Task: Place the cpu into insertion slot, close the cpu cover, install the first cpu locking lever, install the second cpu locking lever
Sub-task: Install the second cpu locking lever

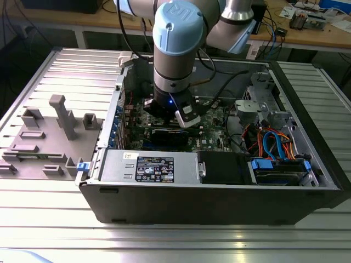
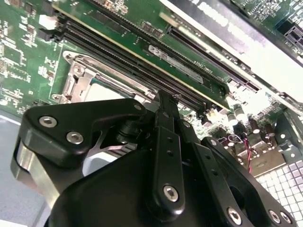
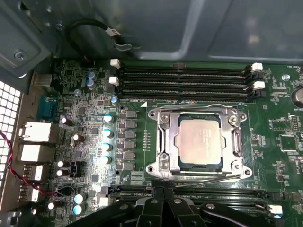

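In the first wrist view the cpu (image 3: 199, 142) lies flat in the insertion slot (image 3: 161, 165) on the green motherboard (image 3: 75, 90). The silver cpu cover (image 3: 166, 137) is down over it and frames its metal top. One thin wire lever (image 3: 199, 107) runs along the side by the memory slots. A second lever (image 3: 213, 178) runs along the opposite side. My gripper (image 3: 160, 188) is shut, its tips right at the socket corner by that second lever. In the second wrist view the gripper (image 2: 166, 101) hides part of the cpu (image 2: 102, 92). The gripper (image 1: 184, 118) reaches down into the open case.
Long black memory slots (image 3: 184, 80) flank the socket on both sides. Capacitors (image 3: 108, 132) and a black cable (image 3: 90, 28) stand nearby. In the exterior view a black graphics card (image 1: 170, 136), blue cables (image 1: 271, 145) and a drive cage (image 1: 159, 167) crowd the case; a grey fixture (image 1: 49, 137) lies outside it.
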You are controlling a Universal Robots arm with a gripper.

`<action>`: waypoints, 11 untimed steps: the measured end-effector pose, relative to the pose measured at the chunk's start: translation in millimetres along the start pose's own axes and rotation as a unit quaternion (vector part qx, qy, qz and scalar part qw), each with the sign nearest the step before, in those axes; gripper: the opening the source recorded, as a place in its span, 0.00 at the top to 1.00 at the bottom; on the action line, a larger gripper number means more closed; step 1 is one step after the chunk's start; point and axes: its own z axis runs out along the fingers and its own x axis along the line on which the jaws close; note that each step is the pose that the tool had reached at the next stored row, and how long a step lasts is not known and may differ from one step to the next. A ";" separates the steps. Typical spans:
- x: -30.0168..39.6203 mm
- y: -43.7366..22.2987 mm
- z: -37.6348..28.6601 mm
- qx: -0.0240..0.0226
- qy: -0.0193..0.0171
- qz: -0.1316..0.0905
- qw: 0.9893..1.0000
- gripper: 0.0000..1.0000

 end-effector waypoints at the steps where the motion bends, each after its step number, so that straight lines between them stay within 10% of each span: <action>1: 0.8 -0.2 0.8 -0.001 0.000 0.000 1.000 0.89; 11: 4.3 -1.7 9.3 -0.011 -0.001 0.002 1.000 0.89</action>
